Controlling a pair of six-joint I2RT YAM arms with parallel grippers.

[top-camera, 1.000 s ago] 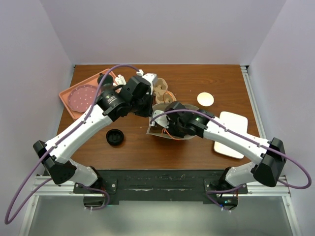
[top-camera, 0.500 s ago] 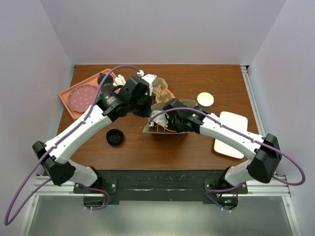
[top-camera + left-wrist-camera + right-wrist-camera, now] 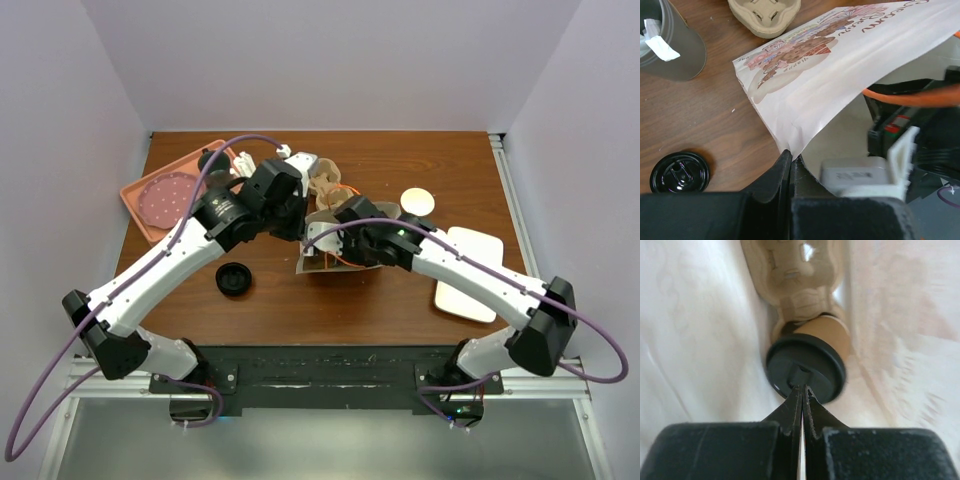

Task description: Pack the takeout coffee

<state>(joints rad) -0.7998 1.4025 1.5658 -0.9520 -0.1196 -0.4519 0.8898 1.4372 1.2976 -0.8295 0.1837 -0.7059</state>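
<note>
Fingers [image 3: 772, 180] of the left gripper [image 3: 791, 159] are pressed together on the rim of the white paper bag [image 3: 825, 65], pinching the paper at one corner of its open mouth. The bag has a coloured printed picture on its side and rests on the wooden table [image 3: 420, 165]. The right gripper [image 3: 801, 390] is deep inside the bag, with paper walls on both sides of it. Its two fingers are closed against each other with nothing between them. Their tips are at the black lid of the takeout coffee [image 3: 807, 365], though I cannot tell if they touch it. The takeout coffee is also inside the bag, its tan body seated in one hole of a cardboard cup carrier [image 3: 795, 275], and its lid faces the mouth of the bag. Outside the bag, just beside its printed side, lies a second carrier [image 3: 765, 15], and near that one stands a grey tumbler [image 3: 675, 45] with white utensils. A loose black lid [image 3: 679, 172] lies on the table near the pinched corner. On the opposite side of the bag, apart from it, are a round white lid [image 3: 419, 201] and a white rectangular tray [image 3: 470, 270].
</note>
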